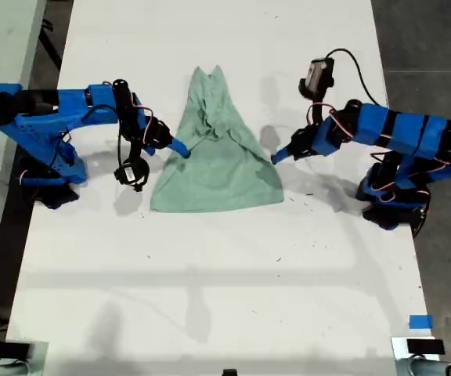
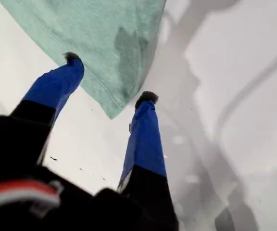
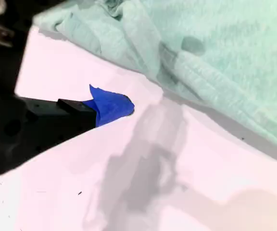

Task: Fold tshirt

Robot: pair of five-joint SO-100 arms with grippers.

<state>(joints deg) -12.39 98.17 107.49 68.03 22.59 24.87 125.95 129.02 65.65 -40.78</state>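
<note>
Tshirt: the tshirt (image 1: 218,168) lies on the white bench (image 1: 210,274), a little toward 12 o'clock from the bench's middle in the exterior view. It forms a rough triangle, narrow at its 12 o'clock end and wide along a straight edge at 6 o'clock.
Tshirt surface: the lower half lies fairly flat. Around and just above the middle the cloth is bunched into thick folds, which show close up in the second wrist view (image 3: 225,43).
My first gripper: my first gripper (image 1: 276,156) reaches in from the 3 o'clock side of the tshirt in the exterior view, with its tip at the cloth's edge.
First jaws: they stand apart, holding nothing. In the first wrist view (image 2: 109,77) a corner of the tshirt (image 2: 105,33) lies between them. One dark tip overlaps the cloth and the other sits just beside the hem.
My second gripper: my second gripper (image 1: 180,147) comes in from the 9 o'clock side of the tshirt in the exterior view, with its blue tip at the cloth's edge.
Second jaws: only one blue tip (image 3: 114,105) shows in the second wrist view, low over bare bench just beside the folds. I cannot tell whether they are apart or together.
Arms: both bases stand on the bench, one at 9 o'clock and one at 3 o'clock.
Marker: a piece of blue tape (image 1: 420,321) sits near the 5 o'clock corner in the exterior view.
</note>
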